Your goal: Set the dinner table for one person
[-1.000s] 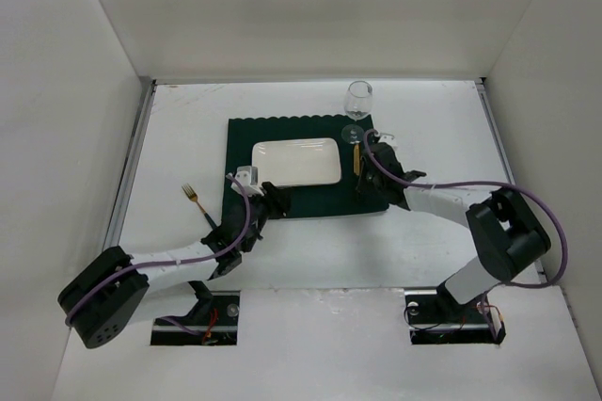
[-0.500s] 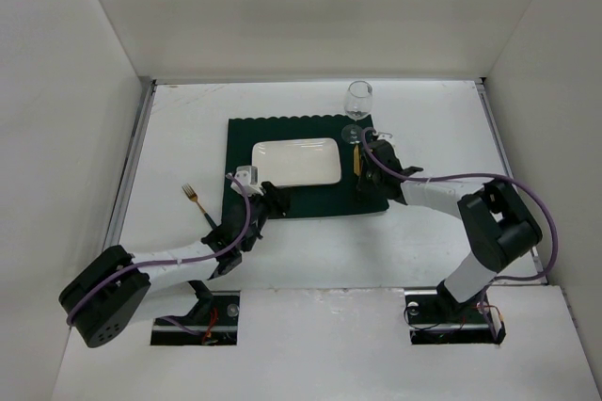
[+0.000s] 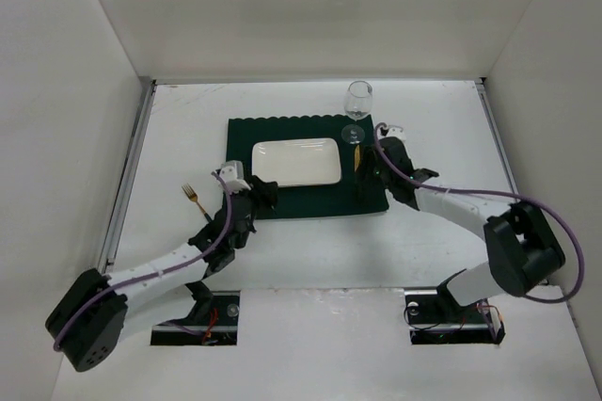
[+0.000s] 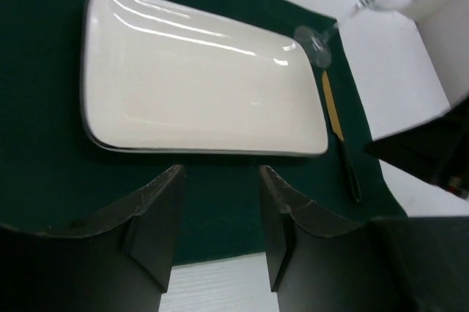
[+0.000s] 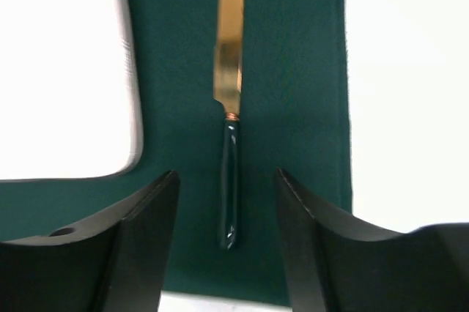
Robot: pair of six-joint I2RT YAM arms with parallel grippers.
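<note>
The dinner table (image 3: 442, 128) is a white surface carrying a dark green placemat (image 3: 301, 196) with a white rectangular plate (image 3: 296, 162) on it. A knife (image 3: 356, 156) with a gold blade and dark handle (image 5: 231, 180) lies on the mat right of the plate (image 5: 66, 70). My right gripper (image 5: 227, 176) hovers open over that handle, its fingers clear of it on both sides. A wine glass (image 3: 358, 98) stands at the mat's far right corner. A gold fork (image 3: 195, 200) lies on the table left of the mat. Open and empty, my left gripper (image 4: 220, 209) sits above the mat's near edge, facing the plate (image 4: 201, 81).
Metal rails (image 3: 132, 166) run along the table's left and right sides, and white walls enclose it on three sides. In the left wrist view the glass's foot (image 4: 314, 42) stands just beyond the knife's tip (image 4: 333, 110), and the right arm shows dark at the right edge.
My right gripper has opened and let go of the knife, which now lies on the mat. The left arm has shifted slightly left and forward along the mat's near edge.
</note>
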